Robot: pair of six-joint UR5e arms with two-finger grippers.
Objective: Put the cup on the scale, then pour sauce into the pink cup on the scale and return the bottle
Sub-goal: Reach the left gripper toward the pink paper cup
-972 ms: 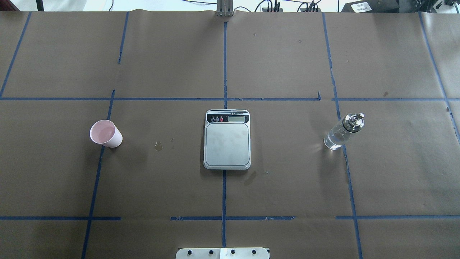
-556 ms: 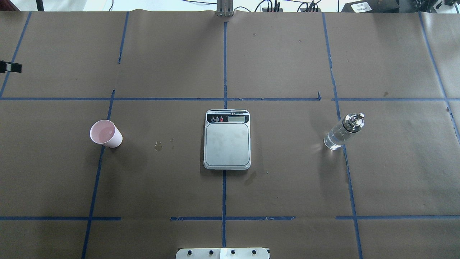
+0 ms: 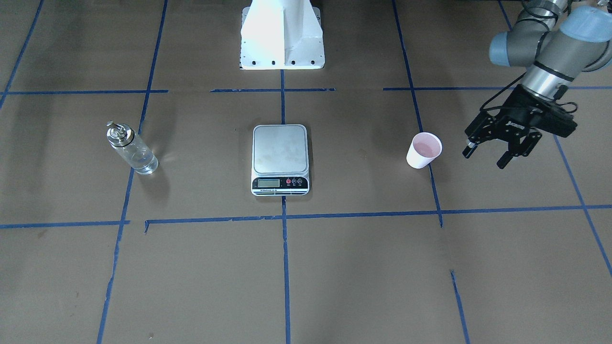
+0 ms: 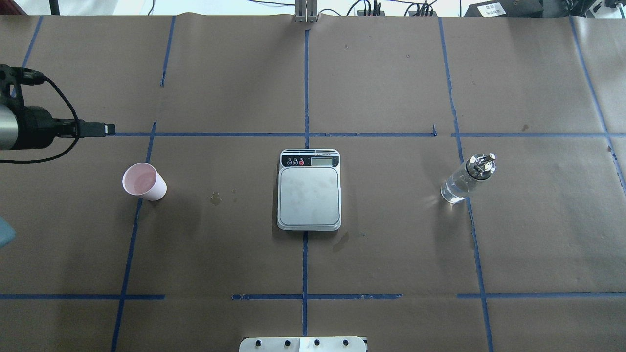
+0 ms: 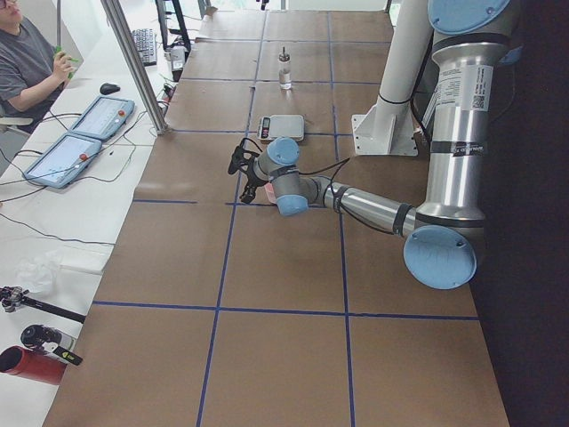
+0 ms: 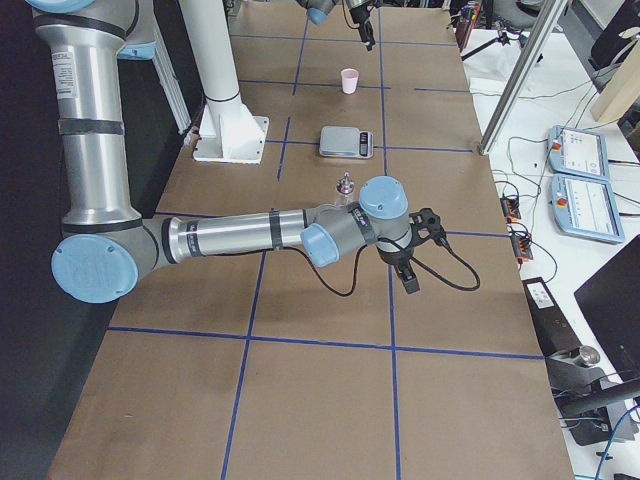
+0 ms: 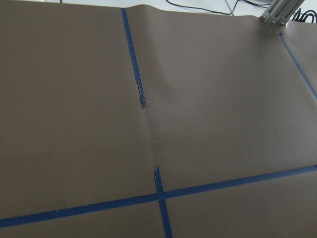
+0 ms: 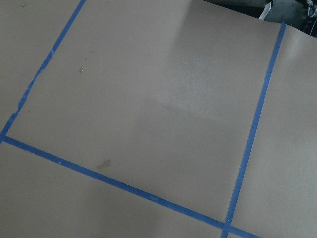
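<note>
table cover [image 4: 391,73]: matt brown paper | scale [image 4: 309,195]: dull steel platform | bottle [image 4: 463,182]: clear glass, shiny metal cap | cup [image 4: 143,181]: matt

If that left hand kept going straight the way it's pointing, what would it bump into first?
Most likely the paper-covered table, not the cup: the left hand tilts downward, and its wrist camera shows only that surface and blue tape ahead. Depth is uncertain.

Right arm's black two-finger gripper [image 6: 408,276]: shown clearly in the right view, its jaws wide open.
White scale's small LCD display [image 3: 268,182]: digits too small to read.
Grey left arm [image 4: 19,128]: cut by overhead edge.
</note>
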